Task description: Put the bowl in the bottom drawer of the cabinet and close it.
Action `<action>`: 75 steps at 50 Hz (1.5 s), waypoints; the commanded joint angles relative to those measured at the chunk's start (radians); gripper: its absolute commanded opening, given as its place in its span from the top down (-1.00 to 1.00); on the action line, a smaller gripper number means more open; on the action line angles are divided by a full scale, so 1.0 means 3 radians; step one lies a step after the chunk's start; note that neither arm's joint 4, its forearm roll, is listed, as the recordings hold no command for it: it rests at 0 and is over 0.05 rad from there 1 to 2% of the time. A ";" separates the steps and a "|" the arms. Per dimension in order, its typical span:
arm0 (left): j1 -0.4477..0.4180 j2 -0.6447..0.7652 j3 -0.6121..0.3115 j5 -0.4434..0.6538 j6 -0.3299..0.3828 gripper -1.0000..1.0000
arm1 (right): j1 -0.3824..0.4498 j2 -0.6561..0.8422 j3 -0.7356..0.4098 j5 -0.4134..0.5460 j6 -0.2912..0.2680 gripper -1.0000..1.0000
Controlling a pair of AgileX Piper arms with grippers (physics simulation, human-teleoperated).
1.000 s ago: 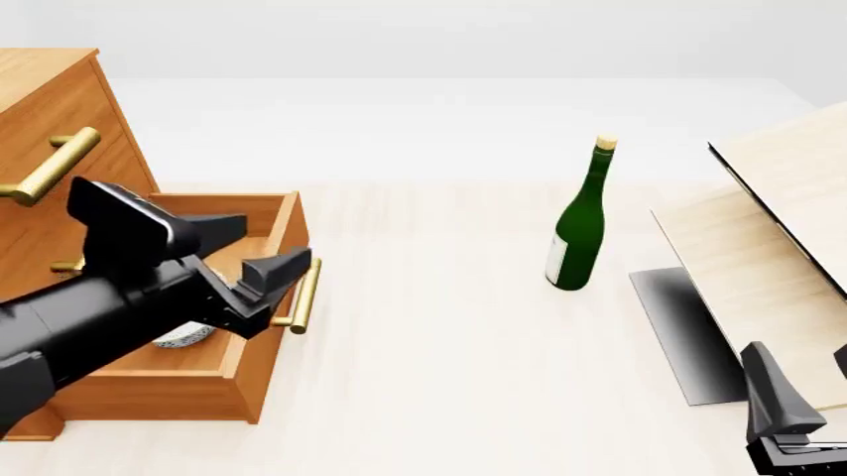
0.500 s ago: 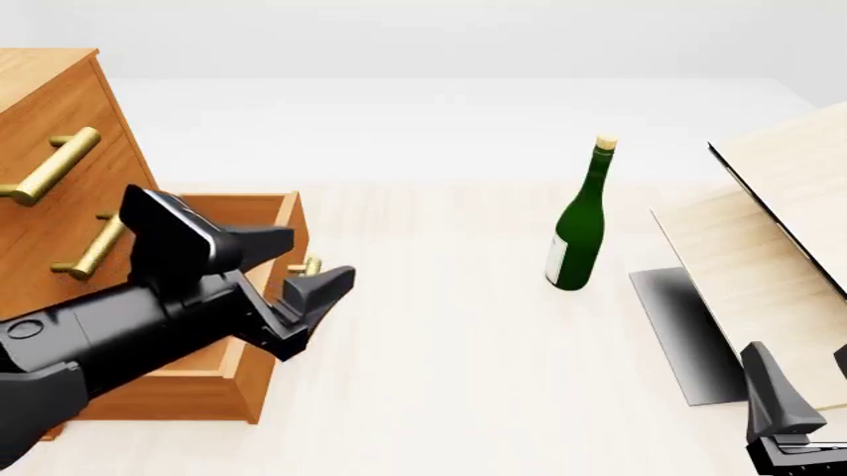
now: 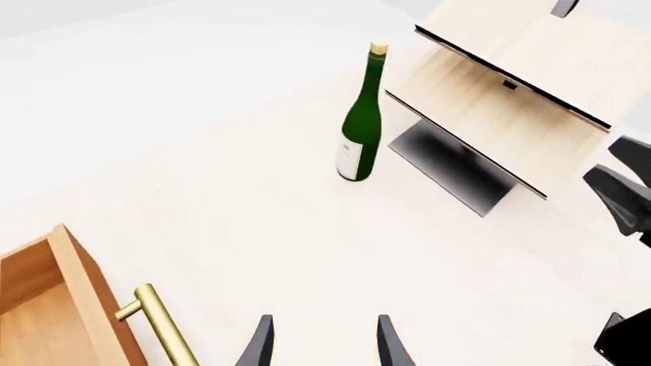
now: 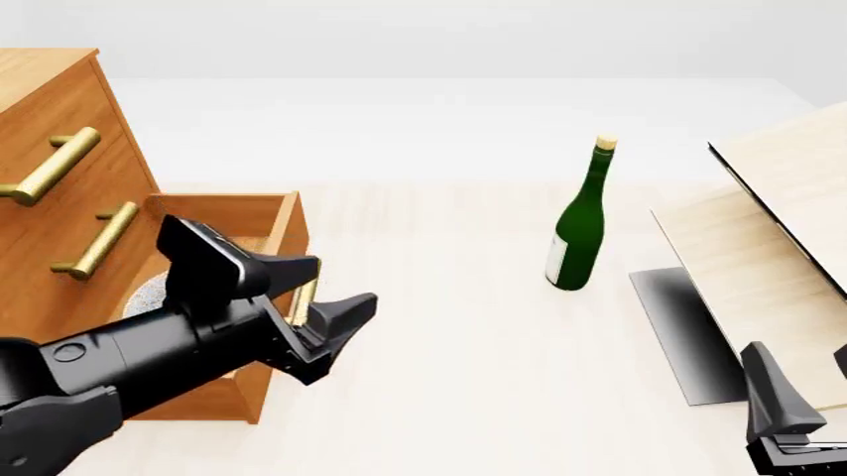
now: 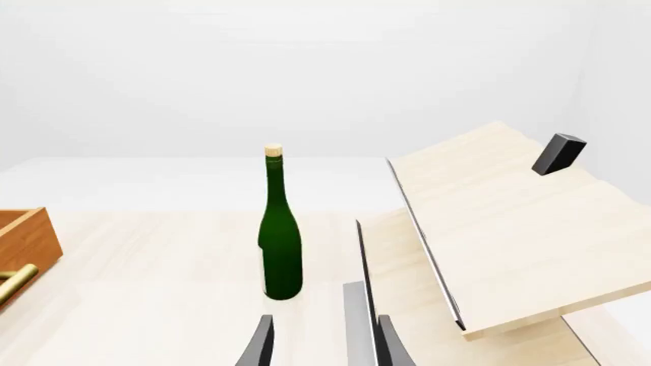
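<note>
The orange-brown cabinet (image 4: 60, 119) stands at the far left with its bottom drawer (image 4: 225, 210) pulled out. Inside it a patch of the speckled bowl (image 4: 146, 293) shows beside my left arm; the rest is hidden. My left gripper (image 4: 341, 285) is open and empty, just outside the drawer front by its brass handle (image 4: 302, 296). In the left wrist view the gripper (image 3: 325, 332) points over bare table, with the drawer corner (image 3: 61, 305) and handle (image 3: 163, 328) to one side. At the front right corner my right gripper (image 4: 804, 387) (image 5: 323, 332) is open, holding nothing.
A green wine bottle (image 4: 578, 233) (image 3: 356, 126) (image 5: 280, 244) stands upright mid-table. A pale wooden board structure (image 4: 781, 228) (image 5: 489, 221) with a dark base plate (image 4: 688, 332) fills the right side. Two upper drawers with brass handles (image 4: 54, 167) are shut.
My left gripper has drawn back out of the drawer and moved right, past the drawer front. The bowl stays inside the drawer. The right arm has not moved.
</note>
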 commanded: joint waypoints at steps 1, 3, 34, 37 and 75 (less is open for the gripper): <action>-0.0035 0.0073 0.0124 -0.0108 -0.0183 -1.00 | 0.0000 0.0000 0.0000 0.0000 0.0001 -1.00; -0.0050 0.0090 0.0150 -0.0145 -0.0239 -1.00 | 0.0000 -0.0001 0.0000 0.0000 0.0000 -1.00; -0.0050 0.0446 0.0417 -0.0561 -0.0867 -1.00 | 0.0000 0.0000 0.0000 0.0000 0.0000 -1.00; -0.0037 0.0463 0.0426 -0.0581 -0.0882 -1.00 | 0.0000 0.0000 0.0000 0.0000 0.0000 -1.00; 0.0423 0.0649 0.0856 -0.1043 -0.1298 -1.00 | 0.0000 0.0000 0.0000 0.0000 0.0000 -1.00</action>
